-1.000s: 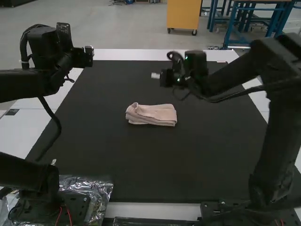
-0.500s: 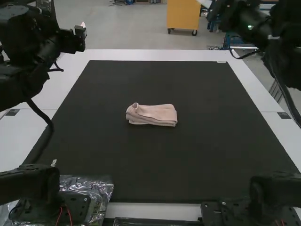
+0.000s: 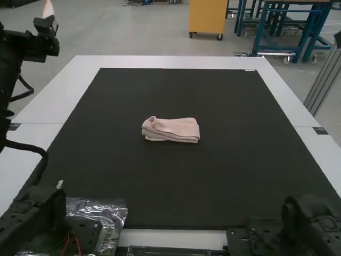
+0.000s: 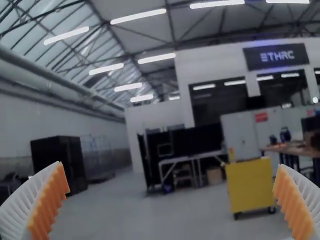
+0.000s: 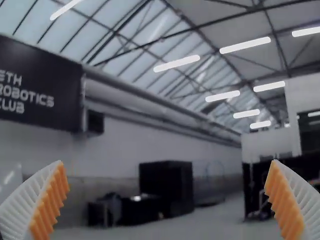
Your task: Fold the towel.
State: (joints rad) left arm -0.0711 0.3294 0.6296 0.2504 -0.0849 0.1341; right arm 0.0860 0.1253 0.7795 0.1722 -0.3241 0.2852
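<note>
The pink towel (image 3: 171,129) lies folded into a small layered rectangle near the middle of the black mat, with a rounded fold at its left end. Up at the high view's upper left is my left gripper (image 3: 48,17), raised and well away from the towel. In the left wrist view the left gripper (image 4: 171,192) is open, its ribbed fingers wide apart with nothing between them. The right wrist view has the right gripper (image 5: 166,192) open and holding nothing, pointed at the room.
The black mat (image 3: 176,184) covers most of the white table (image 3: 170,62). Crumpled clear plastic (image 3: 112,216) lies by the left arm's base at the near edge. The right arm's base (image 3: 303,224) stands at the near right.
The right arm has swung up and away from above the mat, out past the right side. My left gripper has moved up and to the left. The towel keeps its place and folds.
</note>
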